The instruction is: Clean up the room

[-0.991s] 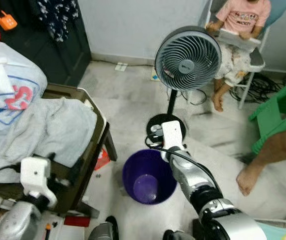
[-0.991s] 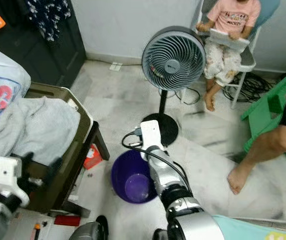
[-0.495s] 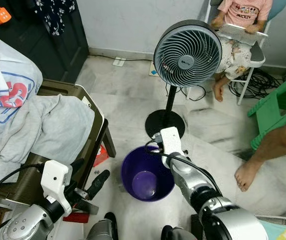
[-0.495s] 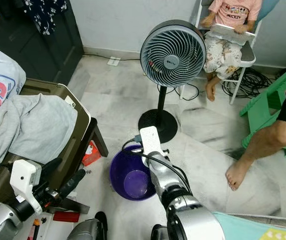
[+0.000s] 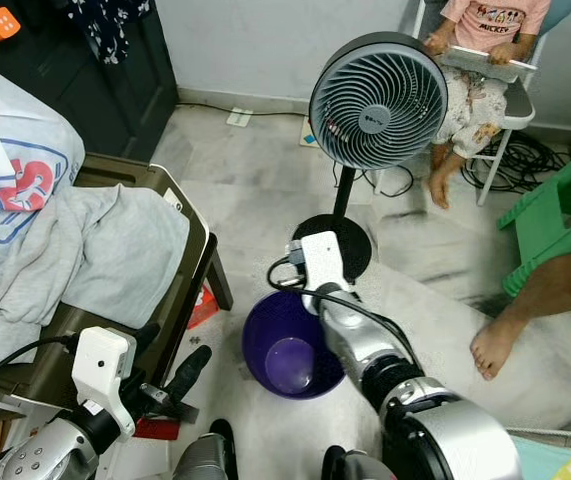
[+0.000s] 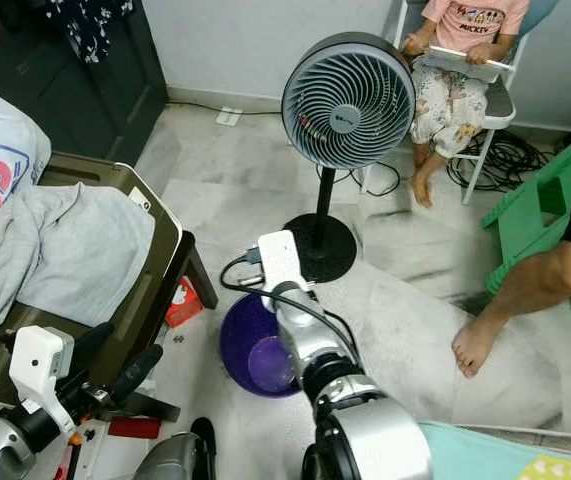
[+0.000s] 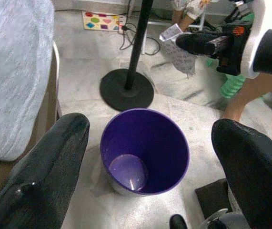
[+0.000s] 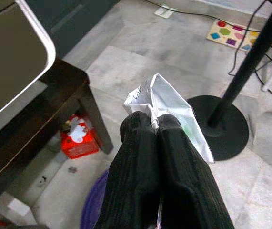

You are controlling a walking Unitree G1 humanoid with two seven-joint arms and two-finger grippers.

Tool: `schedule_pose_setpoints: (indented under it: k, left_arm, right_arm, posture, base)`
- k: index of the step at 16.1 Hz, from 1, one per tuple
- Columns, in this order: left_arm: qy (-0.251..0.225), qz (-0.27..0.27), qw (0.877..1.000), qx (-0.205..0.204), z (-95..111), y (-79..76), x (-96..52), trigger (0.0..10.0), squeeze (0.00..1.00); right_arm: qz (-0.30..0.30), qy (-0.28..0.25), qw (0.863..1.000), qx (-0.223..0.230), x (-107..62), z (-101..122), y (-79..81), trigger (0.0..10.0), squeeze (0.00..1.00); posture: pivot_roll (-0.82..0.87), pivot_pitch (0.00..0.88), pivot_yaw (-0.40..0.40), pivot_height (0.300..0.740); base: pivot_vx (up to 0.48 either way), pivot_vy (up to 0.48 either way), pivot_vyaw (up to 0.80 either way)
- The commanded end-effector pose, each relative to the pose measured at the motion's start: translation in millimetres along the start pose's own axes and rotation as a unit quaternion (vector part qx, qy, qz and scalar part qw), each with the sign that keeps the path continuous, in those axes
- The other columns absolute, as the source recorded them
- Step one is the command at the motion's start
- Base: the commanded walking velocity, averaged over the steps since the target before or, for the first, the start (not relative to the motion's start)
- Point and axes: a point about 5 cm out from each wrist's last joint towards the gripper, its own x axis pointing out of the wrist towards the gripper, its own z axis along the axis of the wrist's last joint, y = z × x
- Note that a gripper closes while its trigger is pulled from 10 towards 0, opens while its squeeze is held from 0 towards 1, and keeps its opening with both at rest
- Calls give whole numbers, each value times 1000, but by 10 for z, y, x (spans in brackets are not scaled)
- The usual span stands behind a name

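Observation:
A purple bin (image 5: 265,335) stands upright on the floor in front of me, with nothing in it. My right gripper (image 8: 154,121) is shut on a crumpled white paper (image 8: 162,102) and hovers above the bin's far rim, near the fan's base. The left wrist view shows that paper (image 7: 177,47) pinched at the black fingertips, beyond the bin (image 7: 174,152). My left gripper (image 5: 170,355) is open and high, just left of the bin, pointing at it with nothing between its fingers.
A standing fan (image 5: 375,100) with a round black base (image 5: 350,245) is right behind the bin. A low dark chair (image 5: 190,270) piled with grey clothes (image 5: 85,250) is on the left, and a red packet (image 5: 203,305) lies under it. A person's foot (image 5: 500,350), a green stool (image 5: 555,215) and a seated person (image 5: 475,60) are to the right.
My left gripper has moved slightly at the same height and now points at the bin. The right gripper, still holding the paper, has shifted slightly left and away from me.

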Motion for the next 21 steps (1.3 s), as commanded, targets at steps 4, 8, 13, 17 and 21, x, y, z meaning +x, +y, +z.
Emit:
schedule_pose_setpoints:
  k: [4,8,13,17,21]
  left_arm:
    - [10,3,1000,6,2,18,-42,10000,0]
    - [9,2,1000,6,6,16,-5,10000,0]
    - [7,3,1000,7,-1,26,20,10000,0]
    - [7,-2,1000,5,-13,2,52,10000,0]
    - [4,3,1000,10,15,49,61,10000,0]
  right_arm:
    - [-8,11,1000,3,-12,-59,1,10000,0]
    - [-51,16,999,-5,2,-21,-192,10000,0]
    - [-72,2,997,-7,-21,-1,-402,10000,0]
    - [-78,2,997,-1,-34,-28,-424,10000,1000]
    - [-72,-7,997,5,-12,36,-405,10000,1000]
  posture:
    - [166,270,7,740]
    - [171,270,6,740]
    - [149,270,4,740]
    - [150,266,8,740]
    - [154,259,6,740]
  base:
    - [0,0,0]
    - [0,0,0]
    - [0,0,0]
    - [0,0,0]
    - [0,0,0]
